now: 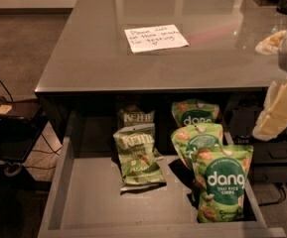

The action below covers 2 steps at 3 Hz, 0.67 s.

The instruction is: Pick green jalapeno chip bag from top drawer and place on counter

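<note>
**A:** What takes up the most room?

**B:** The counter (108, 58), a glossy grey top filling the upper half of the view. Under its front edge the top drawer (98, 197) stands pulled out. It is dark grey, with a flat bottom and low walls.

**A:** Where is the gripper?

**B:** The gripper (278, 114) hangs in the air at the counter's front edge, at the right side of the view. It is above and to the right of the drawer. It is cream-coloured and touches none of the bags. It is set wide.

**A:** What lies in the drawer?

**B:** There are 5 bags. 3 bright green rice chip bags run along the right wall, each overlapping the next. The front one (221, 182) stands upright in the front right corner. The middle one (198, 140) is behind it. The back one (195, 113) sits under the counter's front edge.

**A:** And the one to be picked?

**B:** The green jalapeno chip bag (137, 155) lies face up near the middle of the drawer, just left of the middle rice chip bag. The darker chip bag (135, 117) is right behind it, in shadow under the counter's front edge.

**A:** Anything smaller?

**B:** 1 white note (155, 37) with handwriting lies flat on the counter, well back from the front edge.
</note>
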{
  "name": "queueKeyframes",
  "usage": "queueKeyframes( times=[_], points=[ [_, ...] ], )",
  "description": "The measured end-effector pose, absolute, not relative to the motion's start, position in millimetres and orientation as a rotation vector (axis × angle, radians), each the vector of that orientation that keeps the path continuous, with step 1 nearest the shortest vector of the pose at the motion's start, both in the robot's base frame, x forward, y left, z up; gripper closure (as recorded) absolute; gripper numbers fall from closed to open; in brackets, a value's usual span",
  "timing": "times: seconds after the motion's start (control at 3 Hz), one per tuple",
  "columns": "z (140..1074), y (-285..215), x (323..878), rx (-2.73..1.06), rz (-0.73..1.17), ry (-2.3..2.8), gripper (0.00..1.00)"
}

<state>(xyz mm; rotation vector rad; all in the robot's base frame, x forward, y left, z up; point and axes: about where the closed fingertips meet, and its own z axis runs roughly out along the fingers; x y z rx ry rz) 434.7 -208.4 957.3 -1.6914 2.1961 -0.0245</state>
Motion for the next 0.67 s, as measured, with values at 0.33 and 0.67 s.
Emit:
queueKeyframes(
  times=[0.33,0.67],
  points=[
    [928,-185,431,-1.666,0.072,2.136,0.00],
    [901,-155,431,-1.628,0.150,2.082,0.00]
  ],
)
